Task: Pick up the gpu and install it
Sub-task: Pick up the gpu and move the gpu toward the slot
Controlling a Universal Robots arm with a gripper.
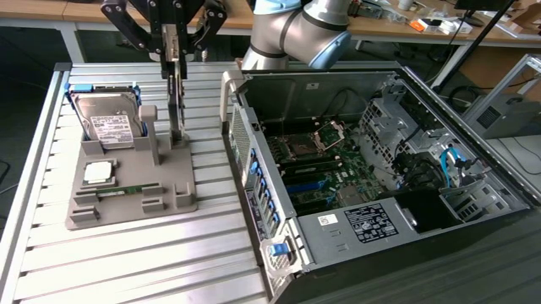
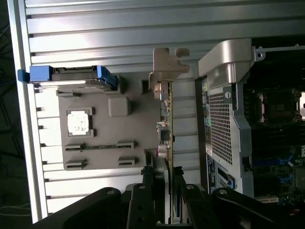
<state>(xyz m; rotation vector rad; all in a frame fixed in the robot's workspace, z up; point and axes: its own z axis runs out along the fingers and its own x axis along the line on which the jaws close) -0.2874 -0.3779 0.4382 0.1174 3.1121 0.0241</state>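
One gpu [image 1: 175, 101] gripped, upright in its stand.
Gripper [image 1: 173, 58] is closed narrow on the card's upper edge, one finger [image 2: 147, 177] against each face (card seen edge-on in both views). The gpu's lower end sits in the grey stand [image 1: 169, 183] on the slatted table [image 1: 127, 266], at the stand's side nearest the case [image 1: 355, 158]. The case lies open just beside the stand, on the exterior view's right, motherboard exposed. A hard drive [image 1: 108, 123] stands in the same stand, on the exterior view's left of the card.
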